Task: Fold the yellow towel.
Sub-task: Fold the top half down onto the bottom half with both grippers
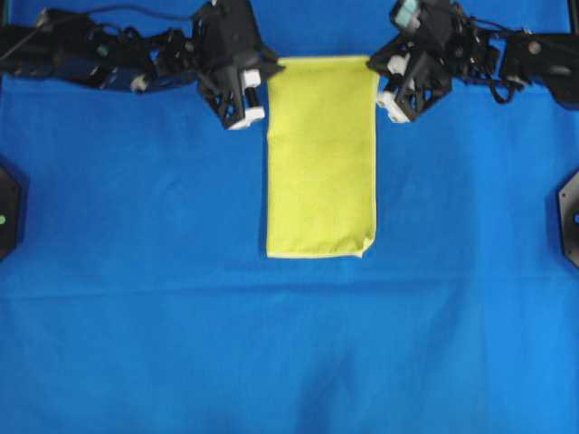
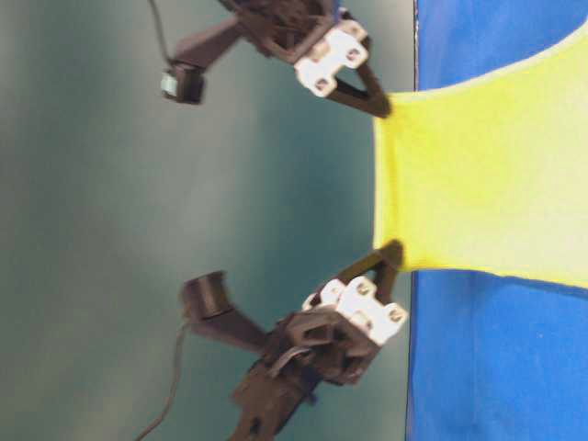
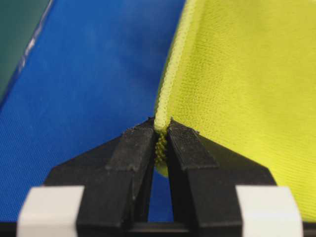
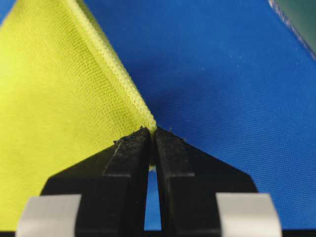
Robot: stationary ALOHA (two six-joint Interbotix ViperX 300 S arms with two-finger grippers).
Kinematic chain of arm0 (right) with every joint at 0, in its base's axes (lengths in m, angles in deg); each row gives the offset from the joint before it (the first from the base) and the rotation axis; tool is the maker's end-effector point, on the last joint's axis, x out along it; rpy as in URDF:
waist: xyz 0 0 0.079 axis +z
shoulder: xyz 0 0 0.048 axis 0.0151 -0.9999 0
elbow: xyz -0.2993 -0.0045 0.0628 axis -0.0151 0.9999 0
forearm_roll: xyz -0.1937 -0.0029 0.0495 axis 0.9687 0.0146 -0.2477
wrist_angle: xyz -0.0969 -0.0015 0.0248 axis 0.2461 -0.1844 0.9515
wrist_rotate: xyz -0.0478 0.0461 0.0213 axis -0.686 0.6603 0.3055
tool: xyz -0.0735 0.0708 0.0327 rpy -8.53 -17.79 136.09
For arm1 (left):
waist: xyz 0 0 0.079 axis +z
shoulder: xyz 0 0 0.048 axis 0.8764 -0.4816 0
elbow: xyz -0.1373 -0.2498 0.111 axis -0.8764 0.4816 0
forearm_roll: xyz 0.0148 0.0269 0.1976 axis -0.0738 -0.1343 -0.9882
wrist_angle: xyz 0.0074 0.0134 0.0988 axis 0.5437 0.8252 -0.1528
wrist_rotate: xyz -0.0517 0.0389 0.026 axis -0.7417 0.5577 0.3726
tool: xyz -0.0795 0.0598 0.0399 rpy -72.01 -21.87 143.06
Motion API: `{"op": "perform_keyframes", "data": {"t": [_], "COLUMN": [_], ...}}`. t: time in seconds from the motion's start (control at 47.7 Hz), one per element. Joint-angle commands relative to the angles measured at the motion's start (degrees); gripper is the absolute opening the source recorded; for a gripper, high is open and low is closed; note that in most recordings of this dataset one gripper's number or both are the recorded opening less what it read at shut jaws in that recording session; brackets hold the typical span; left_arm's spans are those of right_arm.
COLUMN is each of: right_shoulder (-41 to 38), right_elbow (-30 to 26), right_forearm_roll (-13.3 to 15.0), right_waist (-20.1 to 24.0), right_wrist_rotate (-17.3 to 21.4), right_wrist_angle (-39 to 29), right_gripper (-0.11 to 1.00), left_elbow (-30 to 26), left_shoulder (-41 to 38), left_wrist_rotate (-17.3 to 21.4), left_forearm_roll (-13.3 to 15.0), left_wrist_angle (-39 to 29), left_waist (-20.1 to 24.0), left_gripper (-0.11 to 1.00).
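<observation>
The yellow towel lies as a tall rectangle, folded, on the blue cloth; its near end rests flat. Both far corners are pinched. My left gripper is shut on the far-left corner, and in the left wrist view the hem runs straight into the closed tips of the left gripper, with the towel spreading to the right. My right gripper is shut on the far-right corner, seen in the right wrist view as the right gripper closed on the towel. At table level the towel is stretched taut between the two grippers.
A large blue cloth covers the table. Black fixtures sit at the left edge and right edge. Both arms reach in along the far edge, where the cloth ends at a teal surface.
</observation>
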Motion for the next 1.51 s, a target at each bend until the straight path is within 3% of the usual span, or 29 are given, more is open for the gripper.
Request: {"op": "perform_keyframes", "data": {"t": [0.0, 0.356, 0.67, 1.048, 1.488], "right_shoulder": [4.0, 9.2, 6.2, 0.0, -2.7], "right_elbow": [0.0, 4.3, 6.2, 6.7, 5.9], "right_forearm_roll": [0.0, -0.6, -0.9, -1.0, -0.9], "right_waist": [1.4, 13.9, 23.0, 26.2, 26.9], "right_wrist_rotate": [0.1, 0.8, 5.3, 8.0, 8.0], "right_wrist_angle": [-1.8, -4.7, -4.9, -1.3, 1.7], "right_gripper": [0.04, 0.04, 0.04, 0.04, 0.05], "left_elbow": [0.9, 6.2, 6.7, 6.9, 6.4], "left_shoulder": [5.0, 9.5, 6.0, -1.9, -2.5], "left_wrist_rotate": [0.0, -3.3, -4.5, -4.5, -4.6], "left_forearm_roll": [0.1, 0.2, 0.1, 0.2, 0.2], "left_wrist_angle": [-0.6, -3.6, -4.0, 1.8, 4.7], "left_waist": [-1.7, -14.2, -23.0, -25.1, -25.7], "left_gripper": [0.06, 0.06, 0.06, 0.06, 0.07]}}
